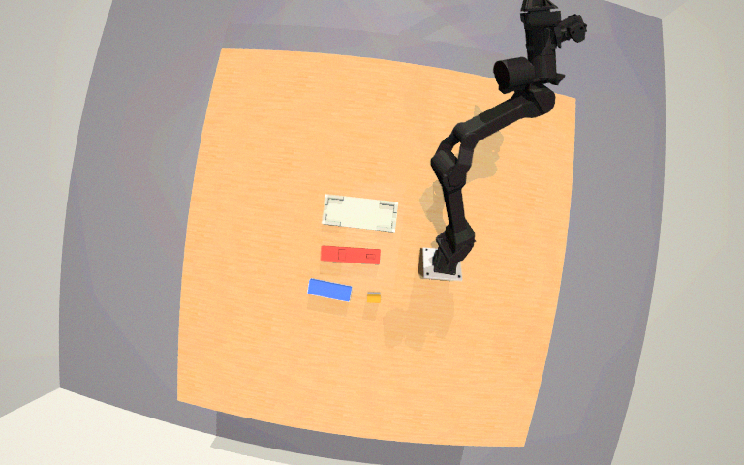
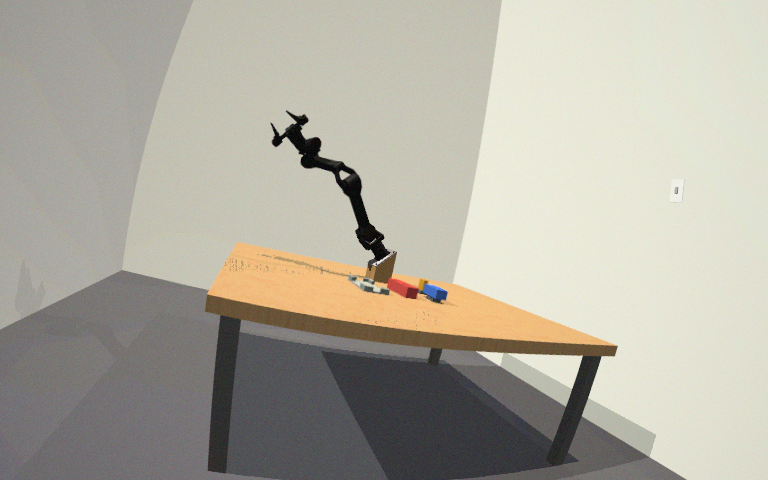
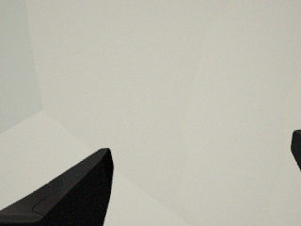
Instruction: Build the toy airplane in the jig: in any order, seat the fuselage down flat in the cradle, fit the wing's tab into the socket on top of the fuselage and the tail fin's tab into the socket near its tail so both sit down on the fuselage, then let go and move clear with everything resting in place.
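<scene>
The white cradle jig (image 1: 358, 212) (image 2: 368, 284) lies empty at the middle of the table. The red fuselage (image 1: 350, 255) (image 2: 402, 287) lies flat just in front of it, with two sockets on its top. The blue wing (image 1: 328, 289) (image 2: 434, 292) and the small yellow tail fin (image 1: 373, 296) (image 2: 422, 283) lie side by side in front of the fuselage. My gripper (image 2: 284, 127) (image 3: 203, 150) is open and empty. It is raised high above the table, far from all the parts, and points up toward the wall. The wrist view shows only wall between the fingers.
The arm's base (image 1: 439, 265) (image 2: 382, 267) stands on the wooden table (image 1: 274, 137) (image 2: 317, 305) to the right of the parts. The arm rises steeply over the table's far right part.
</scene>
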Available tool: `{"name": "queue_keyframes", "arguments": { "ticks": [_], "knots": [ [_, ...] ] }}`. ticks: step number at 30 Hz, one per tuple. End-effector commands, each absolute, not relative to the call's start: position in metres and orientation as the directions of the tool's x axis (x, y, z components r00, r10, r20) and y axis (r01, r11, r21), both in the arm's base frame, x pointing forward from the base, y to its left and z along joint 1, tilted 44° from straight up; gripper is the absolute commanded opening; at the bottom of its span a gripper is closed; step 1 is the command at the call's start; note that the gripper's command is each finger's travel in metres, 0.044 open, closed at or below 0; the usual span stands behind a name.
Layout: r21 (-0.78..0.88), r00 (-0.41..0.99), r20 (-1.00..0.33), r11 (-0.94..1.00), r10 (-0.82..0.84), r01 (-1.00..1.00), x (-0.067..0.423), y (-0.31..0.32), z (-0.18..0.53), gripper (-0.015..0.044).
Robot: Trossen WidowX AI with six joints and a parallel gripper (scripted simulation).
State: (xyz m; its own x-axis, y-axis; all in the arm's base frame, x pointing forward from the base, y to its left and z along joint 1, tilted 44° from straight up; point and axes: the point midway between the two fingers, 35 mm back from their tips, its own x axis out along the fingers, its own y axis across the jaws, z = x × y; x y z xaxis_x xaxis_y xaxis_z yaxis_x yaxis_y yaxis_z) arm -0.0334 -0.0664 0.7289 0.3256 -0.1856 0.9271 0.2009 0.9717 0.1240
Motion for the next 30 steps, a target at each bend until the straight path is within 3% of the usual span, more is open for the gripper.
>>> {"name": "queue_keyframes", "arguments": {
  "ticks": [1, 10, 18, 30],
  "knots": [
    [0.124, 0.326, 0.927, 0.972, -0.186, 0.201, -0.033, -0.066, 0.729, 0.0426],
    [0.196, 0.141, 0.969, 0.978, -0.203, 0.066, -0.080, -0.111, 0.727, 0.0440],
    [0.331, -0.023, 0.943, 0.941, -0.333, -0.076, -0.106, -0.188, 0.707, 0.0440],
    [0.613, -0.083, 0.758, 0.749, -0.648, -0.252, -0.070, -0.322, 0.642, 0.0440]
  ]
}}
